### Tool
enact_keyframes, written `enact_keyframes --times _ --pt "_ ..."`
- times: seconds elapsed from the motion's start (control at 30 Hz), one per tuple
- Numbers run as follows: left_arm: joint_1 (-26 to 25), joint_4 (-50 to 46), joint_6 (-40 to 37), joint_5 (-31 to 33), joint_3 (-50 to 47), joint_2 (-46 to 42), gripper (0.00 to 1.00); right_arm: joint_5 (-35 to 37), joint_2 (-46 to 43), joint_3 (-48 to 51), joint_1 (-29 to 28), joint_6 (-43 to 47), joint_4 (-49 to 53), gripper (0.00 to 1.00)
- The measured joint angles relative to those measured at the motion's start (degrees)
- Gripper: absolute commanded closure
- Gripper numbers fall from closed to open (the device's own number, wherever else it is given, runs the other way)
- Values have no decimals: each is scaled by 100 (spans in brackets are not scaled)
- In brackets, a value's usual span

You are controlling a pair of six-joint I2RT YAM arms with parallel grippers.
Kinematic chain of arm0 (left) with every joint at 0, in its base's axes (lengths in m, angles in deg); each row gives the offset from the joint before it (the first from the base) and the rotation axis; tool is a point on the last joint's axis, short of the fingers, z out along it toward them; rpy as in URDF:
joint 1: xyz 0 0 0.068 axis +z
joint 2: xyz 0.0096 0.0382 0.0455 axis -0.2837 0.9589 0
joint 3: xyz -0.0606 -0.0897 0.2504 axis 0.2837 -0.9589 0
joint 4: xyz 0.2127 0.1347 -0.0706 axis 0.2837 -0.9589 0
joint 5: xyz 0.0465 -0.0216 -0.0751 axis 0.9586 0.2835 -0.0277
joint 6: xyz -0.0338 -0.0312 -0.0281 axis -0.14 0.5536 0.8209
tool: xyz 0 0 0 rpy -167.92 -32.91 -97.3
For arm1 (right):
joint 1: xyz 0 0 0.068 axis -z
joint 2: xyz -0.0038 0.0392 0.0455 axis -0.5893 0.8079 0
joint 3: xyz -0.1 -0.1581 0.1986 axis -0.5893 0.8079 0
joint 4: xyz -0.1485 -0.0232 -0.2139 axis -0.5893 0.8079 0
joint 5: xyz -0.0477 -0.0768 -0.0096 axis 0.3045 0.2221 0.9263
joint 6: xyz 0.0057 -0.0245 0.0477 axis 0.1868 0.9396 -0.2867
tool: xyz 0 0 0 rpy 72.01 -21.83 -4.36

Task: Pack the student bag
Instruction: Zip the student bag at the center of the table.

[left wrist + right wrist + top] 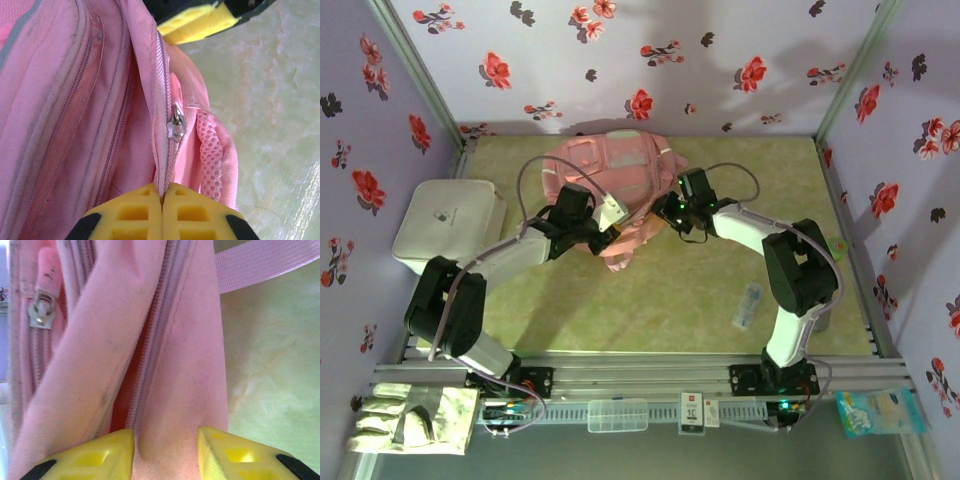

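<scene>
"1C" on the card point(693, 411) on the front rail; its smaller print is too blurred to read.

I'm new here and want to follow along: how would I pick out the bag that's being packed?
Look to the far middle of the green table, between the two arms. The student bag lies there: soft pink fabric with zips and straps. The white box at left is hard and rounded; the bag is floppy.

Even, soft overhead light, faint arm shadows on the back wall point(650, 40), mild sheen on the green tabletop point(710, 300), overhead view slightly soft with bowed edges, wrist views bright, close fabric of the student bag point(75, 125) blurred, yellow fingertips point(95, 457) out of focus
</scene>
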Motion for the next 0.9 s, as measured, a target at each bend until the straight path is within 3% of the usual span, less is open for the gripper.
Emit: enact_keyframes --times 0.3,0.47,0.6,0.9 --pt "136 184 208 -214 -118 -247 100 -909 -247 988 153 275 -1891 55" --pt "140 192 210 -267 -116 -249 100 -1202 -1019 1287 162 1156 -1775 47" --pt "140 188 210 -280 -116 -249 100 -1480 -1545 1491 162 1779 -1652 34" --pt "140 181 212 -398 -114 -249 100 -1803 -1014 942 -114 2549 -1290 32"
